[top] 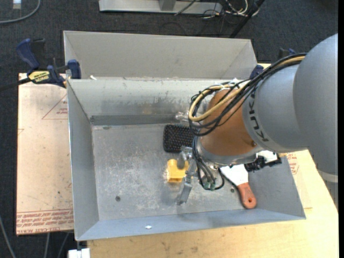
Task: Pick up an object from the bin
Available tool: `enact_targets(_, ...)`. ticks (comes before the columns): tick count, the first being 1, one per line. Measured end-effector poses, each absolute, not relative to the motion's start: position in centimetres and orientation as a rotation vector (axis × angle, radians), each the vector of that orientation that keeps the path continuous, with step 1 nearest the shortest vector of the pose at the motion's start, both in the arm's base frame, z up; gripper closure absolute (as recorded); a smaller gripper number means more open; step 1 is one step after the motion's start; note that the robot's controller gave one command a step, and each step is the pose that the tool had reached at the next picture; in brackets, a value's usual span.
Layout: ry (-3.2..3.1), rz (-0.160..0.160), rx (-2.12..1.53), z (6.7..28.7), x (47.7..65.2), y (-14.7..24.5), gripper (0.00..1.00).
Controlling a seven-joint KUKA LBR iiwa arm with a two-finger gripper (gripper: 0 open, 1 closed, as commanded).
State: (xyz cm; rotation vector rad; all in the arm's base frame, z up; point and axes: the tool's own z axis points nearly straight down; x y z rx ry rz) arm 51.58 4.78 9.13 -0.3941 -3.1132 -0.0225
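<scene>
My gripper (184, 176) is low in the middle of the bin and stands open, one finger (186, 157) towards the back and the other (182, 194) towards the front. A small yellow block-like thing (174, 172) lies on the floor just left of the gap between them, touching or nearly touching the gripper. A black mesh-textured pad (177, 137) lies just behind, partly under the arm.
An orange-handled tool (246, 194) with a white part (235, 174) lies at the bin's front right, half hidden under the arm. The arm and its cables cover the right middle of the bin. The bin's left half shows bare floor.
</scene>
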Motion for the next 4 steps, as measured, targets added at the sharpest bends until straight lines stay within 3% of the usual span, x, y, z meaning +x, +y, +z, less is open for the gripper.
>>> enact_targets(1, -2.988, -0.014, -1.009, 7.4, 51.3, 5.8, 1.00)
enact_targets(3, -2.988, -0.014, -1.009, 7.4, 51.3, 5.8, 1.00)
enact_targets(4, -2.988, -0.007, -0.975, 11.2, 50.7, 5.6, 1.00)
